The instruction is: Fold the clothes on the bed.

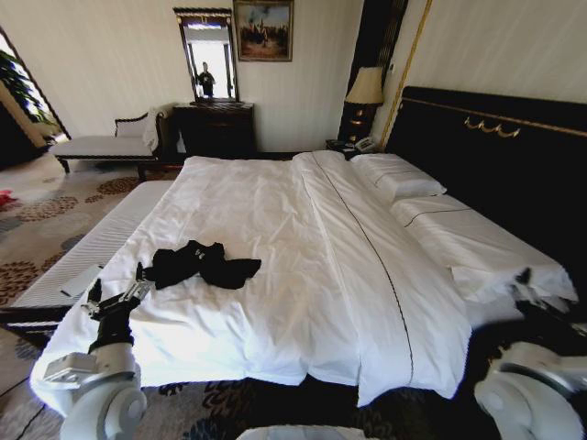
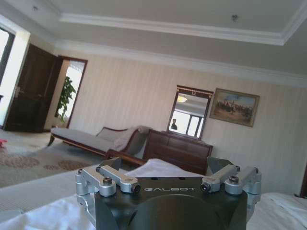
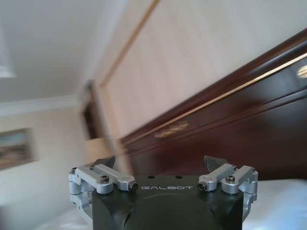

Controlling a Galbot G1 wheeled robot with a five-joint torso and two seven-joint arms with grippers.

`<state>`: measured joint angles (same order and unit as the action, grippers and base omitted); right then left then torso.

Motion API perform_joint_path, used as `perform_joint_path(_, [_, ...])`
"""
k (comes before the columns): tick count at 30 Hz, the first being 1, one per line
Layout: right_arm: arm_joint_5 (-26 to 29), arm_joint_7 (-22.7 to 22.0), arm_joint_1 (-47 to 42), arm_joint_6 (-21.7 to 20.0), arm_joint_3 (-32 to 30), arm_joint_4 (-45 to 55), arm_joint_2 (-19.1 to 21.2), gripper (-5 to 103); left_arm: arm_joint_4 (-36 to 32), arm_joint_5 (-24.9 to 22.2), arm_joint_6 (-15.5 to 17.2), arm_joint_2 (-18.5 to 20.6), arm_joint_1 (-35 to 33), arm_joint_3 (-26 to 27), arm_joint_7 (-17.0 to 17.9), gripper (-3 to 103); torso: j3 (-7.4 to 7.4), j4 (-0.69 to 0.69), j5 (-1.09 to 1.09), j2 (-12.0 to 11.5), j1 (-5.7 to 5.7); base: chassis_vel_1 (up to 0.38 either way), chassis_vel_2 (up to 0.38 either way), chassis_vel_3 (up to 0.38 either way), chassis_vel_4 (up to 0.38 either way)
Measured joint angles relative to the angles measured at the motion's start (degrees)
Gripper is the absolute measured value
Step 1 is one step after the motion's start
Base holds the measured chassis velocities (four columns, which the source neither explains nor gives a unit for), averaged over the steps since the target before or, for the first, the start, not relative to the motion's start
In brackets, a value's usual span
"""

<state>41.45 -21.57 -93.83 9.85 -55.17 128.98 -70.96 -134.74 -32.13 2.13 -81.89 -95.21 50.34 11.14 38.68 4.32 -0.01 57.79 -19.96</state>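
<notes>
Black T-shirt (image 1: pixel 200 264) lies crumpled, unfolded, lower left on the bed (image 1: pixel 303 275); folding seems unstarted. Left claw (image 1: pixel 139 282) open beside it; right claw (image 3: pixel 160 165) open, empty.

Crumpled black T-shirt (image 1: pixel 200 264) on the white bed (image 1: pixel 303 275), left pincer (image 1: pixel 117 298) just beside it.

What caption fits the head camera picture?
Crumpled black T-shirt lies on the white bed; left gripper open beside it.

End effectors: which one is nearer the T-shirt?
The left end effector, beside the black T-shirt; the right end effector sits across the bed, near the pillows.
</notes>
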Motion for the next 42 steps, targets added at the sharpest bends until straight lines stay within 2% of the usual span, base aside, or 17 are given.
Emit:
perform_joint_path(1, [1.07,5.42,1.72,1.73,3.61,-1.26,0.93,100,0.37,-1.33,1.25,0.65,0.15,-0.35,-0.87,100,0.00,-0.01,-0.01,0.00,0.00,0.000,0.000,0.000,0.000])
perform_joint_path(2, [1.07,5.42,1.72,1.73,3.61,-1.26,0.93,100,0.37,-1.33,1.25,0.65,0.15,-0.35,-0.87,100,0.00,-0.01,-0.01,0.00,0.00,0.000,0.000,0.000,0.000])
perform_joint_path(4, [1.16,11.09,3.83,5.88,7.96,-3.40,2.09,100,0.91,-1.33,1.30,1.68,0.22,-1.12,-3.45,100,0.01,-0.02,0.00,0.00,-0.01,0.000,0.000,0.000,0.000])
perform_joint_path(6, [-0.77,15.91,6.35,9.25,11.36,-5.99,3.11,100,1.11,0.70,0.08,3.04,0.27,-2.19,-6.35,100,0.00,-0.02,0.01,0.00,-0.01,0.000,0.000,0.000,0.000])
perform_joint_path(8, [-1.67,16.73,6.80,9.49,12.11,-6.56,3.50,100,1.09,1.43,-0.56,3.31,0.20,-2.45,-7.14,100,0.00,-0.02,0.01,-0.01,-0.01,0.000,0.000,0.000,0.000])
perform_joint_path(12, [-7.37,19.14,6.95,9.79,13.82,-9.35,4.74,100,1.38,7.33,-5.71,2.60,-1.12,-2.74,-9.95,100,0.00,-0.01,0.01,0.00,-0.01,0.000,0.000,0.000,0.000])
perform_joint_path(14, [-8.10,19.55,6.83,10.02,13.86,-9.78,4.73,100,1.51,8.17,-6.26,2.37,-1.33,-2.75,-10.24,100,0.00,-0.01,0.01,0.00,-0.01,0.000,0.000,0.000,0.000])
perform_joint_path(15, [-10.78,21.50,6.17,11.58,13.87,-11.35,4.05,100,2.02,10.43,-7.91,1.49,-2.20,-3.39,-11.30,100,0.00,-0.01,0.00,0.00,-0.01,0.000,0.000,0.000,0.000])
perform_joint_path(19, [-11.96,24.96,5.12,13.19,13.83,-12.15,2.92,100,2.26,9.84,-8.52,1.10,-3.04,-4.28,-12.40,100,-0.01,0.01,0.01,0.00,-0.01,0.000,0.000,0.000,0.000])
perform_joint_path(21, [-12.58,29.95,5.15,15.25,13.97,-13.18,2.54,100,2.75,7.48,-8.99,1.58,-3.57,-4.42,-14.03,100,-0.01,0.00,0.01,0.00,-0.01,0.000,0.000,0.000,0.000])
perform_joint_path(25, [-14.18,32.76,6.09,16.22,13.65,-14.63,3.03,100,2.95,6.23,-10.01,2.65,-4.20,-4.01,-16.17,100,-0.01,-0.01,0.01,0.00,-0.01,0.000,0.000,0.000,0.000])
perform_joint_path(30, [-14.06,33.03,6.74,15.74,13.60,-16.25,5.44,100,2.95,5.67,-11.47,2.95,-4.43,-4.04,-19.36,100,-0.01,-0.01,0.01,0.00,-0.01,0.000,0.000,0.000,0.000])
perform_joint_path(33, [-13.86,33.02,6.78,15.45,13.60,-16.38,5.88,100,2.96,5.91,-11.63,2.68,-4.44,-4.23,-19.43,100,-0.01,-0.01,0.01,0.00,-0.01,0.000,0.000,0.000,0.000])
perform_joint_path(36, [-13.48,32.54,6.71,14.56,13.63,-16.27,5.89,100,3.07,6.58,-11.39,2.16,-4.41,-4.31,-18.04,100,0.00,-0.01,0.01,0.00,-0.01,0.000,0.000,0.000,0.000])
perform_joint_path(42, [-13.30,30.23,6.44,12.40,13.61,-15.30,5.42,100,2.73,7.25,-10.80,1.47,-4.59,-4.13,-17.07,100,-0.01,-0.01,0.01,0.00,0.00,0.000,0.000,0.000,0.000])
